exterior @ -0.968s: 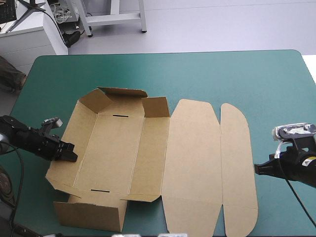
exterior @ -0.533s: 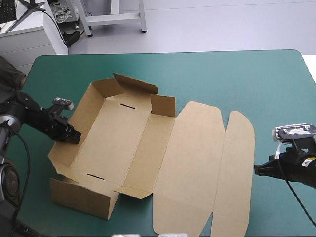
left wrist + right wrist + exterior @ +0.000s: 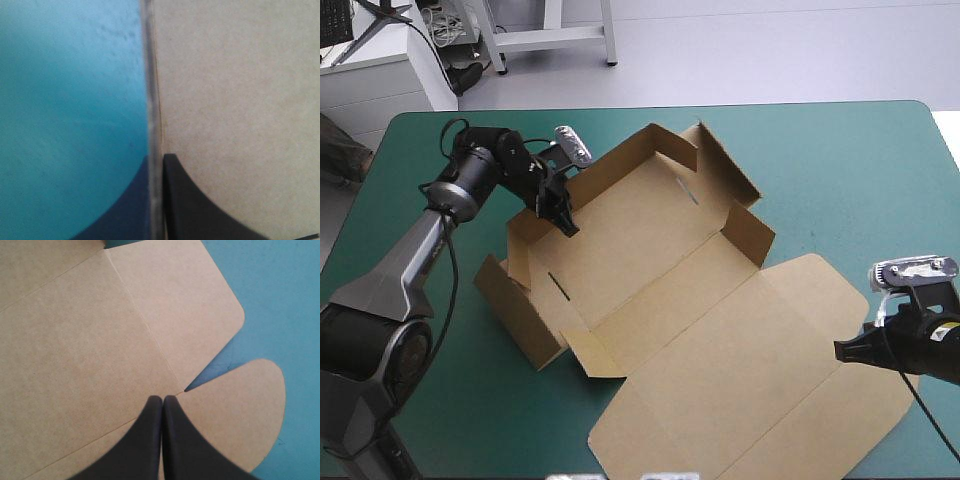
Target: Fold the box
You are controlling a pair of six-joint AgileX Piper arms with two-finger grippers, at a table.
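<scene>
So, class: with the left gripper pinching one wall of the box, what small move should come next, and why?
Probably keep turning the box with the left gripper until it lies square. The left gripper is shut on a raised wall of the box, which lies askew. The right one is shut, holds nothing and is over the lid's edge.

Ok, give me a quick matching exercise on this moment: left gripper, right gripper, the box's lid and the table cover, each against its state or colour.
1 left gripper
2 right gripper
3 lid
4 table cover

A teal-green
B lying flat
C shut on a wall of the box
D shut, empty, over the lid's flaps

Pairs: 1-C, 2-D, 3-B, 4-A.
</scene>
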